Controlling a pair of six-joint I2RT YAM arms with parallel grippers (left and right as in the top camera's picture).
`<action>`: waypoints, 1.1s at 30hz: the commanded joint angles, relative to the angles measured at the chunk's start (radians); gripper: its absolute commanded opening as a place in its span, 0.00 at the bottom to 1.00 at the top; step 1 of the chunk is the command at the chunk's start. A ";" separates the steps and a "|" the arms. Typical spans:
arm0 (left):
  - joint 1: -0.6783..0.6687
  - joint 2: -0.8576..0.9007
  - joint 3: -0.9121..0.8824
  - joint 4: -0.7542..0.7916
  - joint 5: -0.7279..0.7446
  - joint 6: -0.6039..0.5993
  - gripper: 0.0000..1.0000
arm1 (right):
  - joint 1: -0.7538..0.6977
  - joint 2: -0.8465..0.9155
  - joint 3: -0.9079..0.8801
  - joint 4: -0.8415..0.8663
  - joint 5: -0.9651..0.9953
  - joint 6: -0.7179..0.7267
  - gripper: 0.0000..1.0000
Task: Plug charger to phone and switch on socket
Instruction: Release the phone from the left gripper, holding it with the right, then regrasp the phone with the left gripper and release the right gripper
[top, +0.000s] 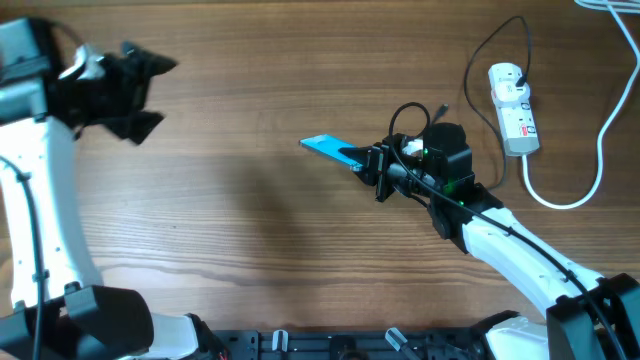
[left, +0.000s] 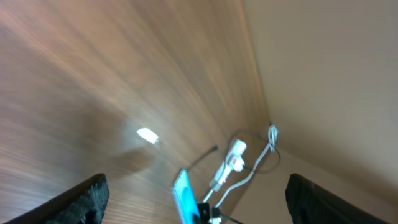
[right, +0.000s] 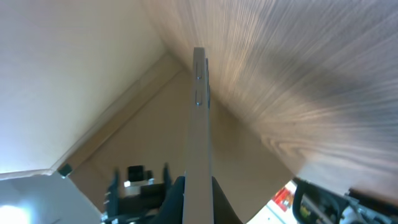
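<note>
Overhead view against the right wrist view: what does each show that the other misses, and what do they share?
Only overhead: the teal front of the phone, and the thin black cable beside the power strip. Only right wrist: the phone edge-on, with its side buttons. Both: the phone held in the right gripper, and the wooden table.

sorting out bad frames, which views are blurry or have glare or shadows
Overhead: sharp except for the blurred left arm, evenly lit, soft shadow on the table near the phone. Left wrist: blurred throughout, one bright glare spot on the table. Right wrist: phone edge fairly crisp, grain behind it smeared.
</note>
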 joint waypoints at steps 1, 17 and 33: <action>0.121 -0.016 0.013 -0.082 0.004 0.146 0.94 | 0.005 -0.005 0.014 0.102 -0.056 0.066 0.04; 0.048 -0.016 -0.002 -0.291 0.162 0.362 0.95 | 0.005 -0.005 0.014 0.240 -0.109 0.067 0.04; -0.428 -0.016 -0.271 0.103 0.225 -0.053 0.73 | 0.005 -0.005 0.014 0.217 -0.082 0.066 0.04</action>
